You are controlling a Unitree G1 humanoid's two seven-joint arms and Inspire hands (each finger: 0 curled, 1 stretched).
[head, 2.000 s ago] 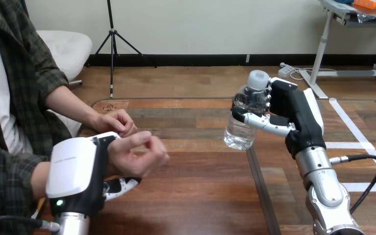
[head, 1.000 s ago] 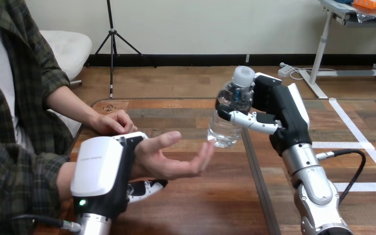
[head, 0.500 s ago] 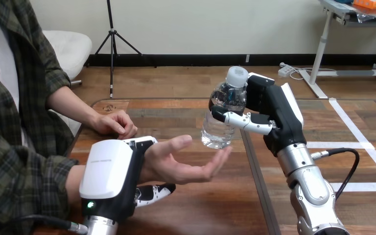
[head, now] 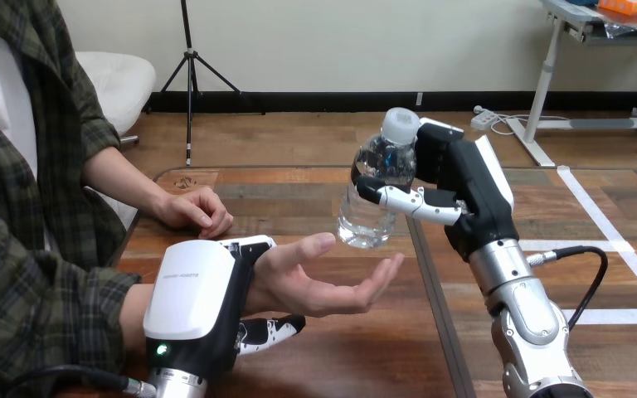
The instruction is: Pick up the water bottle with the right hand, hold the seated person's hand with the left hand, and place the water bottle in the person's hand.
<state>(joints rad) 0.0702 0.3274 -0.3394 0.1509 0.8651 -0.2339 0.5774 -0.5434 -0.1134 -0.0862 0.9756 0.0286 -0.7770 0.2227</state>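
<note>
Head view, everything placed from the person's hand [head: 323,278], lying palm up and open just above the table [head: 340,356]

Grips the water bottle [head: 371,199] in the right hand [head: 456,195], fingers and thumb curled round its clear body, upright with a slight tilt. Hangs it just above and beyond the palm's fingertips, base clear of the palm, not touching.

Wraps the left hand [head: 199,307] round the person's wrist [head: 259,275] behind that palm, fingers over the top, thumb beneath. Leaves the person's other hand [head: 195,209] resting on the table behind the palm, toward the view's left.

Risks, as judged from here:
- Letting go before the base sits in the palm would likely tip the bottle off the fingertips onto the table.
- Coming down tilted could roll it out of the flat, open palm.
- Tugging the wrist could slide the palm from under it
</note>
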